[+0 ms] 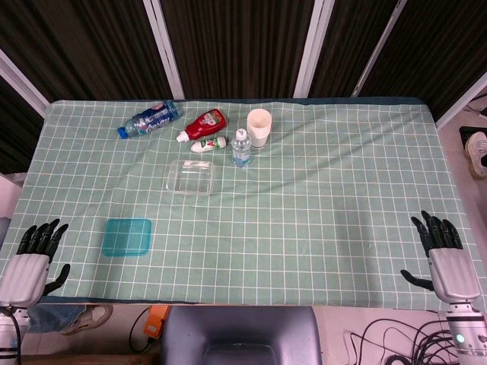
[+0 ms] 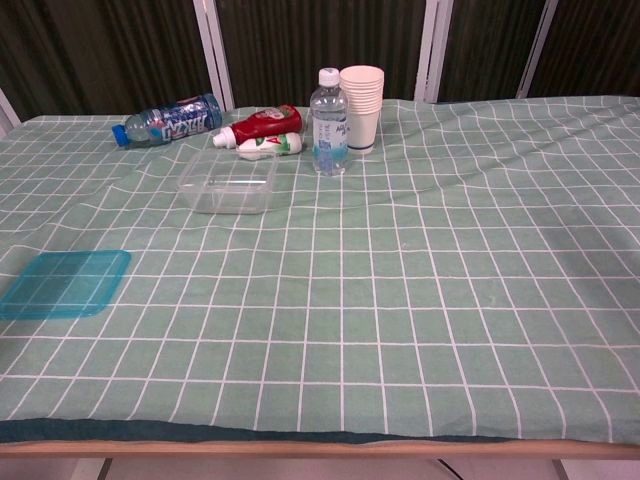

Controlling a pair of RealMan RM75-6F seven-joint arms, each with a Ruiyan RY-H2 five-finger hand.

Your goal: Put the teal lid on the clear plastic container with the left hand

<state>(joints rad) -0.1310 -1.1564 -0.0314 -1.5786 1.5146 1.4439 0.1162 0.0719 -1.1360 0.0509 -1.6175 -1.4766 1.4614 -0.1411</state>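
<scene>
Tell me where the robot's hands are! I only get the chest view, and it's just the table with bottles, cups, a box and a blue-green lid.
Observer: The left hand rests at the table's near left corner, fingers apart, holding nothing.
Operator: Is it close to the lid?
Observer: Yes, the lid lies flat just to its right, untouched.
Operator: And the other hand?
Observer: The right hand sits at the near right corner, open as well, far from the container.
</scene>
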